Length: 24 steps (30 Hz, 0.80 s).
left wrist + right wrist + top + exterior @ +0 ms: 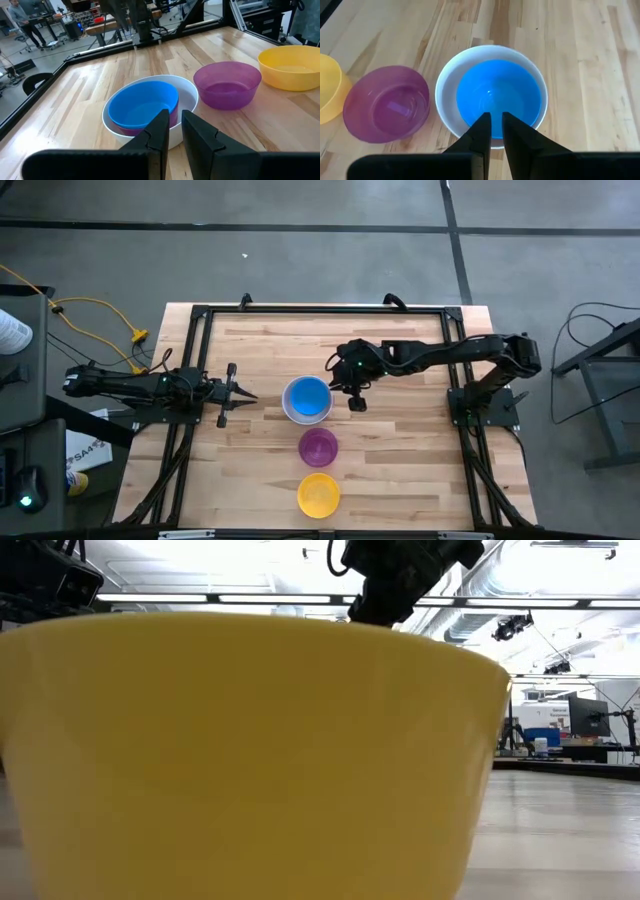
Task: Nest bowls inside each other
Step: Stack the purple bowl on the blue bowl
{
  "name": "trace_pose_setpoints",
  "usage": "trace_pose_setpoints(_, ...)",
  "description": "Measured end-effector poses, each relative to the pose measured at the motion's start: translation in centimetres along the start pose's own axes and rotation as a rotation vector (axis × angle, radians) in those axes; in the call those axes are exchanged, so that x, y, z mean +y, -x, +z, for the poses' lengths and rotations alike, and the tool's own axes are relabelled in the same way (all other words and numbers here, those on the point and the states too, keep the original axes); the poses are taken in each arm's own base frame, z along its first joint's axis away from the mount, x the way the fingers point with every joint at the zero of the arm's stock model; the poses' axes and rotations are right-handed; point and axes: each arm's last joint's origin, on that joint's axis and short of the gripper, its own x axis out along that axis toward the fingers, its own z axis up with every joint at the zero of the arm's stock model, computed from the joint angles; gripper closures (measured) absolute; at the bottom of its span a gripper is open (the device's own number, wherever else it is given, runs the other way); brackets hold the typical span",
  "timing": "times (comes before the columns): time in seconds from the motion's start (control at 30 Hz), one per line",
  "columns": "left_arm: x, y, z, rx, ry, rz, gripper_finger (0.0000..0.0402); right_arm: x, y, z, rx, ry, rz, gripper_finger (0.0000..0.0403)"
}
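With the blue bowl (307,396) already in the white bowl (290,412) and both my grippers' fingers nearly pressed together, empty, I could knock the purple bowl (318,446) away instead of gripping its rim.

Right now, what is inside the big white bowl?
A blue plastic bowl sits in the white bowl, with a pink-red rim peeking beneath; the rest is covered.
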Motion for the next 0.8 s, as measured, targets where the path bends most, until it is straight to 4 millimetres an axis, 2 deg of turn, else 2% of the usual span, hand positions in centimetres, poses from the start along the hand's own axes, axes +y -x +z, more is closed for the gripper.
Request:
trace_pose_setpoints(0.43,0.0,0.0,0.0,0.0,0.0,0.0,0.035,-0.3,0.2,0.1,0.018,-0.036,-0.083,0.0364)
trace_pose_setpoints(0.53,0.0,0.0,0.0,0.0,0.0,0.0,0.035,-0.2,0.5,0.8,0.012,-0.047,-0.117,0.0364)
trace_pose_setpoints(0.67,0.0,0.0,0.0,0.0,0.0,0.0,0.035,0.5,0.1,1.7,0.039,-0.042,-0.112,0.0364)
trace_pose_setpoints(0.8,0.0,0.0,0.0,0.0,0.0,0.0,0.035,1.3,-1.3,1.8,0.096,-0.074,-0.087,0.0364)
